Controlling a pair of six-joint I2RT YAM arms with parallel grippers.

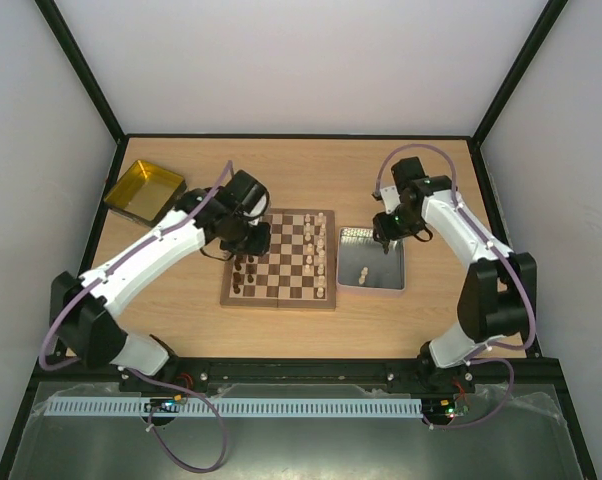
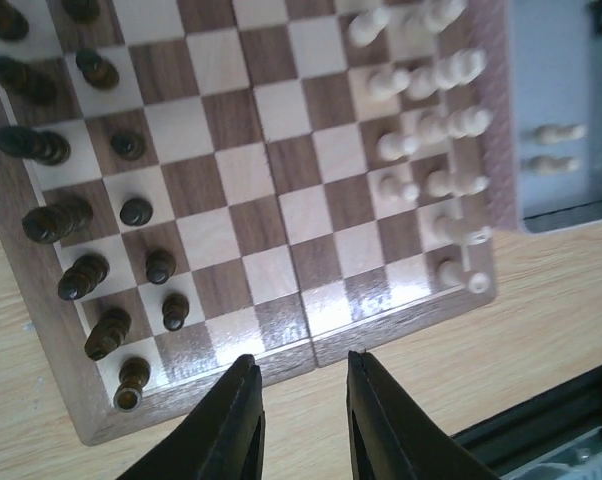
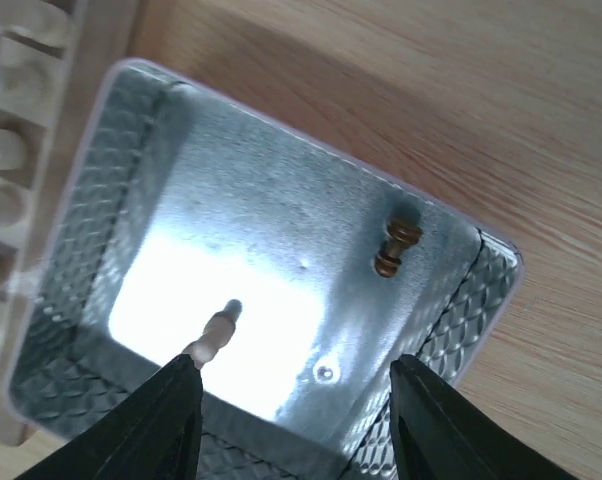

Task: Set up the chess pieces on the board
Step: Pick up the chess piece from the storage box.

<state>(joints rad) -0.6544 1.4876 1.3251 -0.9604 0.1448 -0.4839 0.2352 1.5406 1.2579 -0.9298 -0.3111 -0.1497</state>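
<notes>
Over the dimpled metal tray (image 3: 281,190), right hand (image 3: 293,368) apart; left hand (image 2: 301,358) apart above checkered wooden board (image 2: 271,200).

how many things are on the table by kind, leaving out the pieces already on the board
chessboard: 1
grey metal tray: 1
yellow tray: 1
chess pieces lying in that grey tray: 3
total: 6
</notes>
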